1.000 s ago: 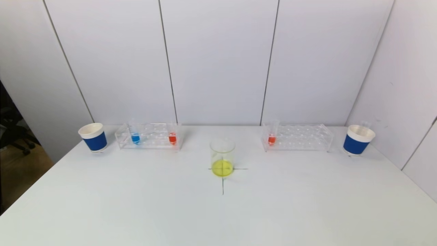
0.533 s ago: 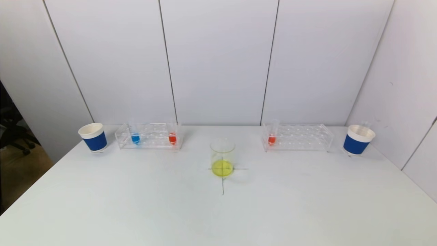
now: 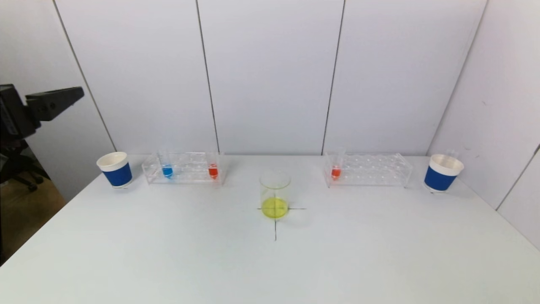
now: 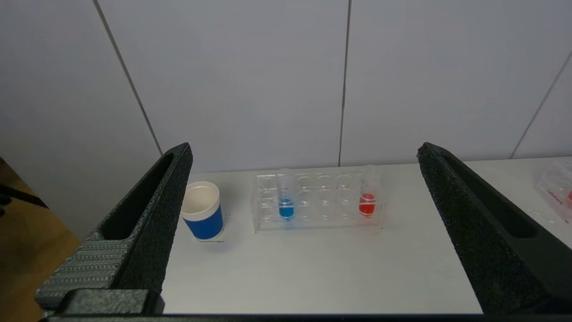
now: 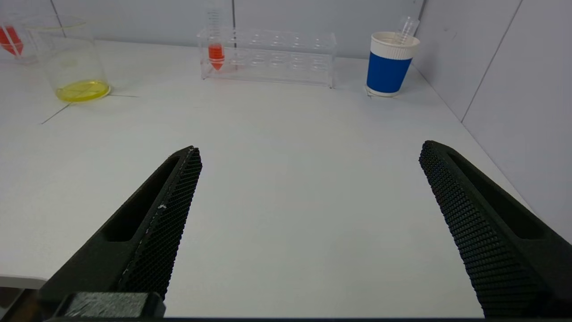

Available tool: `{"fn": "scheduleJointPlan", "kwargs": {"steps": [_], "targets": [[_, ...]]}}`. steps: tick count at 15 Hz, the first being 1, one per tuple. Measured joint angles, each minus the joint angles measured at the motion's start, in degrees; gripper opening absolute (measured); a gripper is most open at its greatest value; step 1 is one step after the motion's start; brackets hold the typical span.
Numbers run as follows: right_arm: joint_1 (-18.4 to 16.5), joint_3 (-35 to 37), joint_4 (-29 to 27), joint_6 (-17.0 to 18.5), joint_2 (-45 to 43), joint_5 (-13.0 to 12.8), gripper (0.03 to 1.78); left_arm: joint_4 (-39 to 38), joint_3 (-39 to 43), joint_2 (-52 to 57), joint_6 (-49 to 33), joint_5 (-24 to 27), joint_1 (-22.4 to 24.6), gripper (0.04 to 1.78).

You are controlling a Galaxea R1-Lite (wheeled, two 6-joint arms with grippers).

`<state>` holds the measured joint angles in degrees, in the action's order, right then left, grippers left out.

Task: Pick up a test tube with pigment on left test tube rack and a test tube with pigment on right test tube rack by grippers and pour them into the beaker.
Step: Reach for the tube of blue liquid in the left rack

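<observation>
The left rack (image 3: 183, 169) holds a blue-pigment tube (image 3: 167, 170) and a red-pigment tube (image 3: 213, 170). The right rack (image 3: 367, 169) holds one red-pigment tube (image 3: 336, 171). The beaker (image 3: 274, 194) stands on a black cross mark at the table's centre, with yellow liquid in its bottom. My left gripper (image 4: 304, 147) is open and empty, raised at the far left edge of the head view (image 3: 55, 101), facing the left rack (image 4: 317, 201) from a distance. My right gripper (image 5: 310, 147) is open and empty, low over the near right part of the table and out of the head view.
A blue paper cup (image 3: 115, 169) stands left of the left rack. Another blue cup (image 3: 443, 172) stands right of the right rack with an empty tube (image 3: 452, 153) in it. Wall panels stand close behind the racks and along the table's right side.
My left gripper has moved into the head view at the far left. The tubes, racks, beaker and cups have not moved.
</observation>
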<state>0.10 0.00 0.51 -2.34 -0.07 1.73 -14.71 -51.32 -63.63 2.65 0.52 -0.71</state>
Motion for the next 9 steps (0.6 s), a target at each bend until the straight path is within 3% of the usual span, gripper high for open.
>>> {"fn": "scheduleJointPlan", "kwargs": {"steps": [9], "targets": [[0.0,0.0,0.0,0.0,0.0,0.0,1.77,-18.2,3.1,-19.7,-0.2,0.1,0.1,1.76]]}}
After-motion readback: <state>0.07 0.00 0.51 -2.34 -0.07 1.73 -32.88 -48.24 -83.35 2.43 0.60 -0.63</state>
